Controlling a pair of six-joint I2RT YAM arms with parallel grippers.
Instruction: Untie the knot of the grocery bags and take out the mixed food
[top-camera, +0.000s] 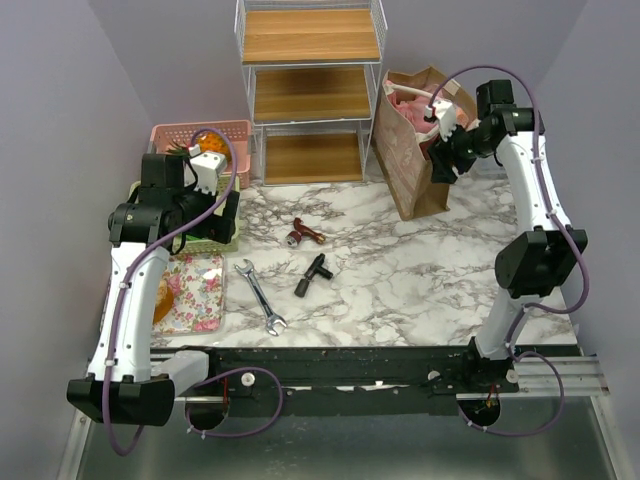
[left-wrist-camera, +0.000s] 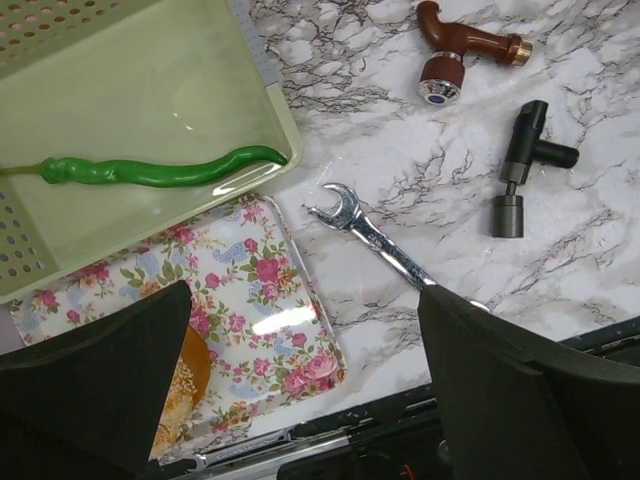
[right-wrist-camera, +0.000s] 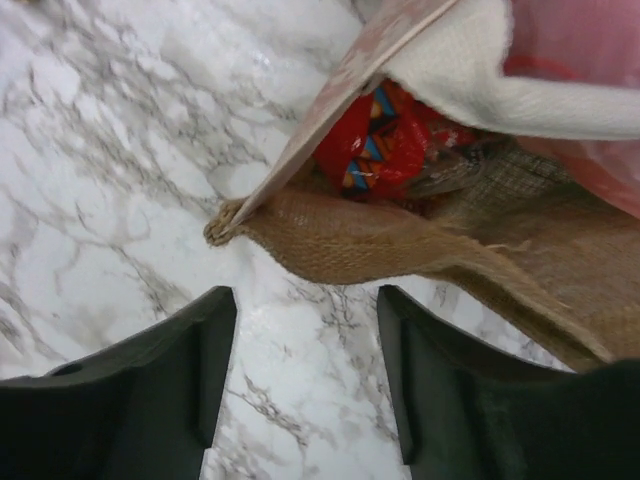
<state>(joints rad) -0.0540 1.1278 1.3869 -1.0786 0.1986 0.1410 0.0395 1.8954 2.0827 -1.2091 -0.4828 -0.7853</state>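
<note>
Looks pretty early tbh: pink plastic bag (top-camera: 408, 98) and red snack packet (right-wrist-camera: 375, 135) sitting inside the brown paper bag (top-camera: 405, 165), back right on the surface (top-camera: 400, 270), right end effector (right-wrist-camera: 305, 300) partly open, closing and empty just outside its mouth. Can't spot the knot, so guessing untying plus most unloading left. A tan bun's out, on the floral tray (left-wrist-camera: 270, 290) below the wide-open, empty left end effector (left-wrist-camera: 305, 300).
</note>
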